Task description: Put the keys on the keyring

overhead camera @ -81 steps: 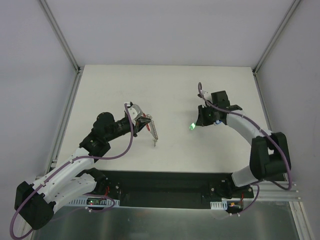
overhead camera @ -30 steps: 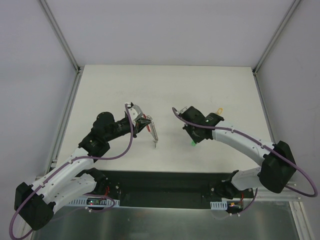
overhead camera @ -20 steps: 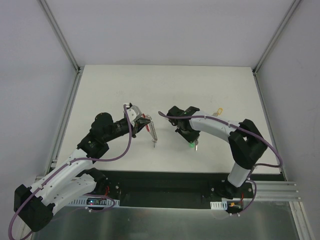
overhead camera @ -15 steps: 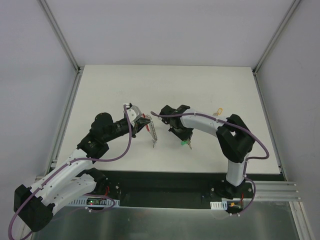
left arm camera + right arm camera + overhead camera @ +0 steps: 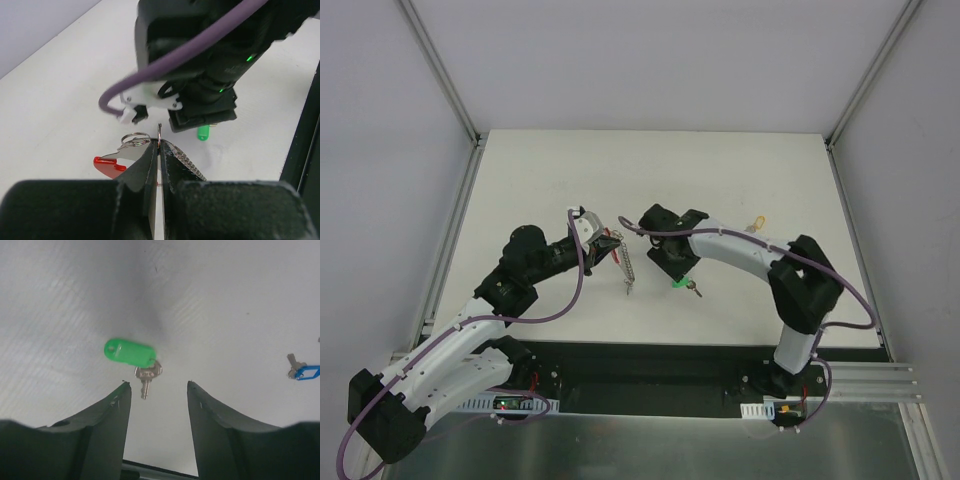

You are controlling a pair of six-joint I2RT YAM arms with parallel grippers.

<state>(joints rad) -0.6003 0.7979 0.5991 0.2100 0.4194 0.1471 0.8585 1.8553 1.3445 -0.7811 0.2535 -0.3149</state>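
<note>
My left gripper (image 5: 609, 246) is shut on the keyring (image 5: 625, 265), pinching a thin metal ring edge-on between its fingertips (image 5: 159, 146). The keyring's red loop (image 5: 107, 165) and a round ring (image 5: 135, 138) show left of the jaws, and its grey chain (image 5: 186, 160) trails to the right. The green key (image 5: 131, 352) lies on the table just ahead of my open right gripper (image 5: 157, 385), its metal blade (image 5: 146, 376) pointing at the gap; it touches neither finger. From above, the green key (image 5: 678, 283) lies right of the chain's end, under the right gripper (image 5: 670, 266). A blue key (image 5: 304, 372) lies at the far right.
A yellow key (image 5: 757, 222) lies on the white table (image 5: 740, 170) behind the right forearm. The right gripper's black body (image 5: 200, 95) hangs close in front of the left jaws. A black strip (image 5: 650, 365) runs along the table's near edge.
The right arm swept left across the table with the green key, then opened its jaws. The green key now lies free near the chain's end. The left arm held still.
</note>
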